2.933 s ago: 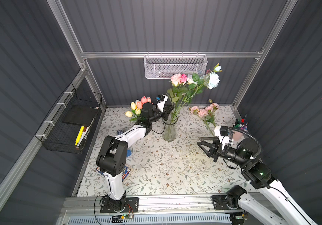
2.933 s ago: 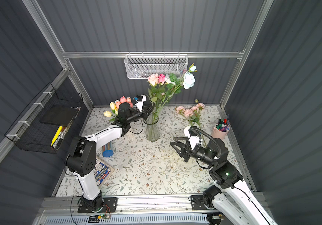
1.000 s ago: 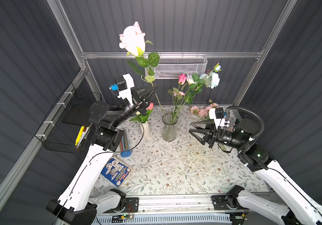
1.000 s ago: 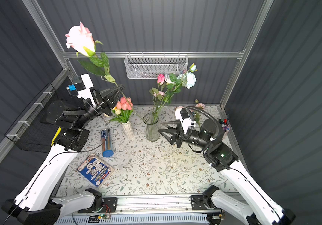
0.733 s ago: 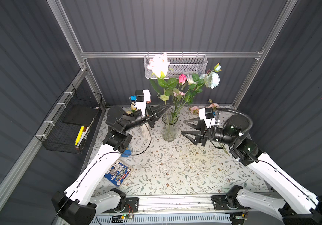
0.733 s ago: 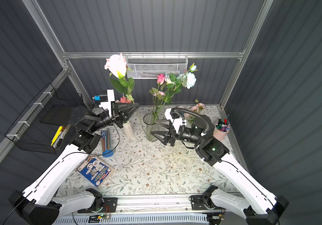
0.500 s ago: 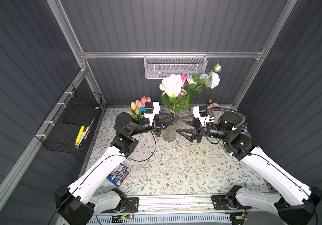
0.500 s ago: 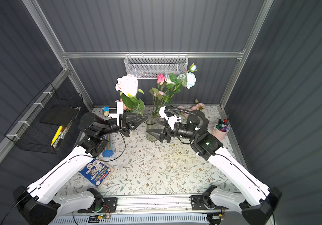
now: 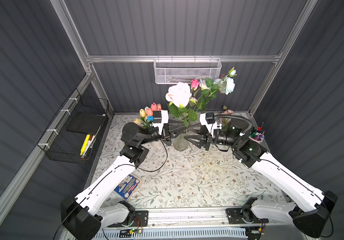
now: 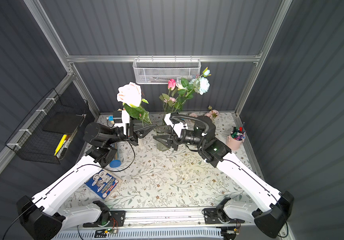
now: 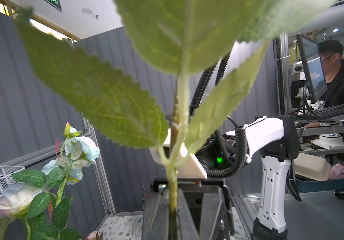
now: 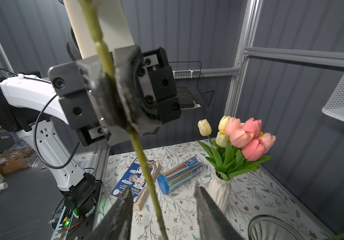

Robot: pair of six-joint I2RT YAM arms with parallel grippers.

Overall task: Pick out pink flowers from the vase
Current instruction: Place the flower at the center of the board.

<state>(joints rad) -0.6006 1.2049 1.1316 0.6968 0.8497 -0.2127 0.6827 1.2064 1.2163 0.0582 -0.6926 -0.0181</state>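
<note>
Both jaws of the left gripper [image 12: 116, 97] were pressed together on the green stem [image 12: 144, 162] of a pale pink rose [image 9: 178, 96]. They held it clear of the glass vase [image 9: 180, 143], the bloom high above the arm in both top views and its leaves filling the left wrist view. Facing it, the right gripper [image 12: 160, 209] stood with its jaws apart, one on either side of the same stem below the left gripper's grip, neither visibly touching it. Just beneath the two meeting grippers, the glass vase stood on the floral table [image 9: 187, 182] and held a hot-pink rose [image 9: 194, 83] beside a white rose [image 9: 203, 83] and a pale blue rose [image 9: 229, 85]. Near the left arm, coral-pink tulips [image 12: 248, 135] shared a white vase [image 12: 221, 191] with yellow tulips [image 12: 223, 122]. More pink flowers [image 10: 212, 113] showed at the back of the table, behind the right arm. A book [image 10: 103, 182] and a tube of pencils [image 12: 181, 172] lay toward the left arm's base.
</note>
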